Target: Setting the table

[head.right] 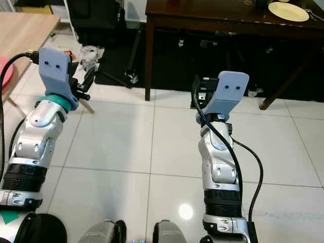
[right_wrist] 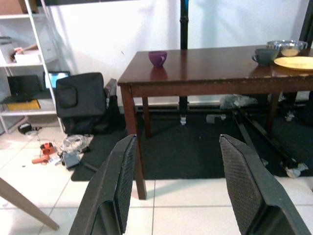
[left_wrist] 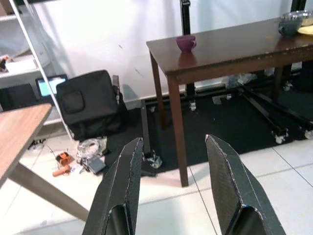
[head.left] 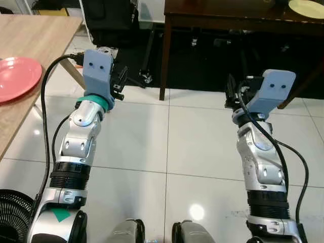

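Dark wooden tabletop (right_wrist: 215, 61), well ahead of both pincers: purple cup (right_wrist: 157, 58) near its corner; grey mug (right_wrist: 264, 56), metal bowl (right_wrist: 286, 47) and yellow plate (right_wrist: 294, 62) grouped at the far end. Light wooden tabletop (head.left: 35, 45) at robot's left: pink plate (head.left: 17, 77) beside left arm. Left pincer (left_wrist: 173, 191): wide, empty, raised over white tile floor (head.left: 167, 136). Right pincer (right_wrist: 181, 188): wide, empty, likewise. No legible writing.

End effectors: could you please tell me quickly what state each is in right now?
Left end effector: open, holding nothing.
Right end effector: open, holding nothing.
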Available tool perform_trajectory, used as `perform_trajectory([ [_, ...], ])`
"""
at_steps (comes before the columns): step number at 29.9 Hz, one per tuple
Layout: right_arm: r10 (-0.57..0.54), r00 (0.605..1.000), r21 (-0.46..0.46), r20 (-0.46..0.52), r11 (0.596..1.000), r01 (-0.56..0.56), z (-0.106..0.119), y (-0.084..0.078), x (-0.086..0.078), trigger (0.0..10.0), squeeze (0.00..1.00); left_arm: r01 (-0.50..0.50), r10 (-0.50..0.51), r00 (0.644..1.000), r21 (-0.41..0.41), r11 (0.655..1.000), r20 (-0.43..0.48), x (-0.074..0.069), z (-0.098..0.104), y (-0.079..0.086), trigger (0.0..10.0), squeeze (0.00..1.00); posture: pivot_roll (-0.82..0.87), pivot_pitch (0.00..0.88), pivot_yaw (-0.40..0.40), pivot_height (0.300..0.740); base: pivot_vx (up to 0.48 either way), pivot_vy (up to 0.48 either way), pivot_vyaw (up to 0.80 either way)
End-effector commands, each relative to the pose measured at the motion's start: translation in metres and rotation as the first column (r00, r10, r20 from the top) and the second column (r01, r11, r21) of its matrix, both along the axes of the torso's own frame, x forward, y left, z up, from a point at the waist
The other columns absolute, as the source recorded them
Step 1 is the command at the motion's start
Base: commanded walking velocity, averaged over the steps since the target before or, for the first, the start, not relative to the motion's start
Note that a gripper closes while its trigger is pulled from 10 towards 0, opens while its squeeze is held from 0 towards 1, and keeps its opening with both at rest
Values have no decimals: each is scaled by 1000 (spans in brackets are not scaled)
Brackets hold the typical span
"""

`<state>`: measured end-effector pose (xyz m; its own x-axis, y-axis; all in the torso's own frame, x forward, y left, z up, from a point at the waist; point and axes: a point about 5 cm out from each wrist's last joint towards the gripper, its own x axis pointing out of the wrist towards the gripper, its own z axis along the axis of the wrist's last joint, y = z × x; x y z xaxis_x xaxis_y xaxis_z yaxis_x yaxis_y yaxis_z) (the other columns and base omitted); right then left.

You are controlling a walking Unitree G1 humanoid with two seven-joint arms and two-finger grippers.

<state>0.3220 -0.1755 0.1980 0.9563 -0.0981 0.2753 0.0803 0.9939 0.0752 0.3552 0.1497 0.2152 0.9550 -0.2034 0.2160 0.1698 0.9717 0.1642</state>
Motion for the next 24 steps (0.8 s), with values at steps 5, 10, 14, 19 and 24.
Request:
perform_trajectory([
  [5,-6,1000,8,-1,1000,6,-1,-1,1,10000,0,-1,1,1000,7,1000,3,2,0,0,10000,0,-7,0,71,740,480,0,0],
  [10,1,1000,3,2,1000,-1,-1,0,2,10000,0,-5,5,1000,8,1000,7,2,0,0,10000,0,-5,0,66,740,413,0,0],
  [14,2,1000,1,6,1000,-2,1,-1,4,10000,0,-5,5,1000,10,1000,11,3,1,0,10000,0,-3,0,64,740,367,0,0],
  [19,4,1000,0,8,1000,-4,1,0,5,10000,0,-8,8,1000,11,1000,14,3,1,0,10000,0,0,0,62,740,347,0,0],
  [24,14,1000,-7,6,1000,-14,1,2,6,10000,0,-12,11,1000,12,1000,15,3,1,1,10000,0,1,0,61,740,323,0,0],
])
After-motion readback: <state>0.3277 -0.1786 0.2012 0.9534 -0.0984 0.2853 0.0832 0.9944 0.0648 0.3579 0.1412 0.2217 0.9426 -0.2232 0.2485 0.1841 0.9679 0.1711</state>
